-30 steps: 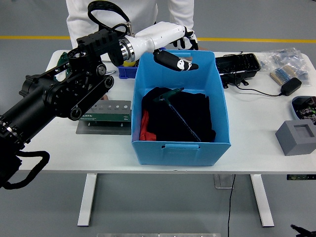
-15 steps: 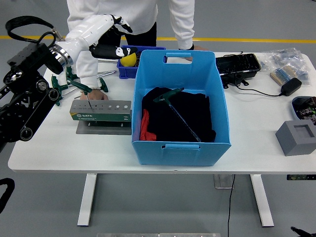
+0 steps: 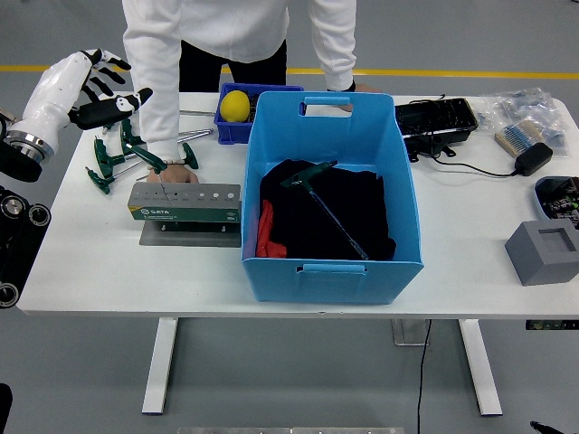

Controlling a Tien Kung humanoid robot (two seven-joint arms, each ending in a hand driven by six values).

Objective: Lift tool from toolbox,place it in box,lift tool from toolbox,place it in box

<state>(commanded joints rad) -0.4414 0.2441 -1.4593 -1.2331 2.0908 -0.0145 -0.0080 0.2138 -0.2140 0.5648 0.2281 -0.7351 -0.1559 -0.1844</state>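
The left hand [image 3: 90,86] hangs above the far left corner of the desk [image 3: 470,244], its white back turned up and its black fingers [image 3: 110,61] spread, holding nothing; the right hand is out of view. One T-handle hex key [image 3: 326,201] already lies inside the blue box [image 3: 331,267], resting diagonally on a black cloth [image 3: 362,221] with its green grip toward the far wall and its thin shaft running to the near right; a red item [image 3: 263,231] shows at the cloth's left edge. So the first lift and drop look done, and the step in hand is the second pickup. The remaining T-handle keys [image 3: 118,161], save one standing in the holder, lie loose on the desk just beyond the grey tool holder [image 3: 185,202], near the hand and below it; how many there are is hard to tell, since their green grips overlap. A person stands at the far side, one hand [image 3: 177,174] resting at the holder's top edge, the other arm down behind the box. The next move calls for lowering the hand onto one green grip and curling round it without snagging its neighbours. A small blue bin [image 3: 228,129] with a yellow ball [image 3: 235,105] sits just left of the box.
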